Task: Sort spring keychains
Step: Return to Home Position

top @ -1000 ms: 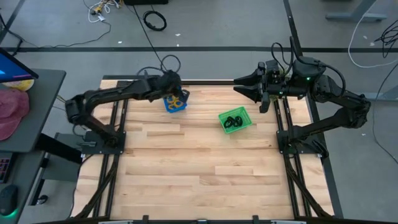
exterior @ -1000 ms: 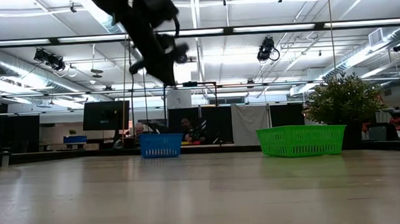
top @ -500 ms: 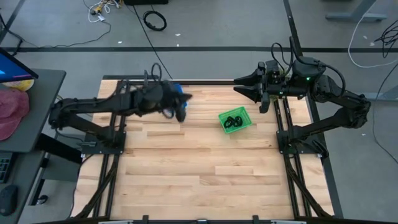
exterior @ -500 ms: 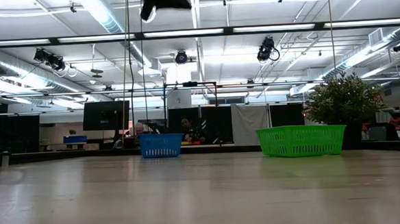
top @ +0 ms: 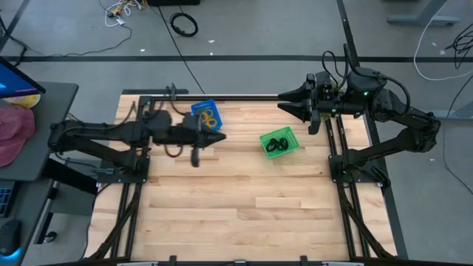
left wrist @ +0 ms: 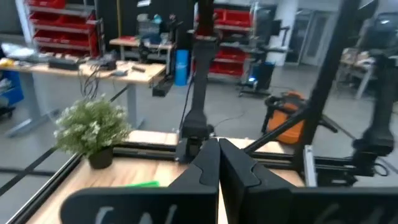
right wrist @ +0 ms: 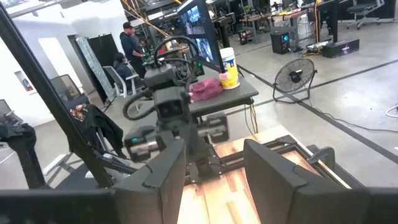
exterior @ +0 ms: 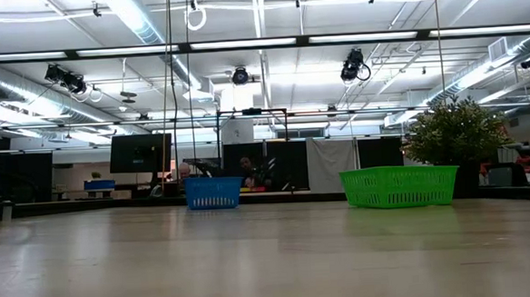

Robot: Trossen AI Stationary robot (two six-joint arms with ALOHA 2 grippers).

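Looks sorted: orange spring keychains in blue bin, black keychains in green bin; left gripper pinched together, right gripper apart.

The table is smooth matt wood, the blue bin and green bin latticed plastic.

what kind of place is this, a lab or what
Probably a robotics lab or workshop in a big industrial hall: exposed ducts and strip lights overhead, racks of red parts bins, and a desk with a monitor near a floor fan.
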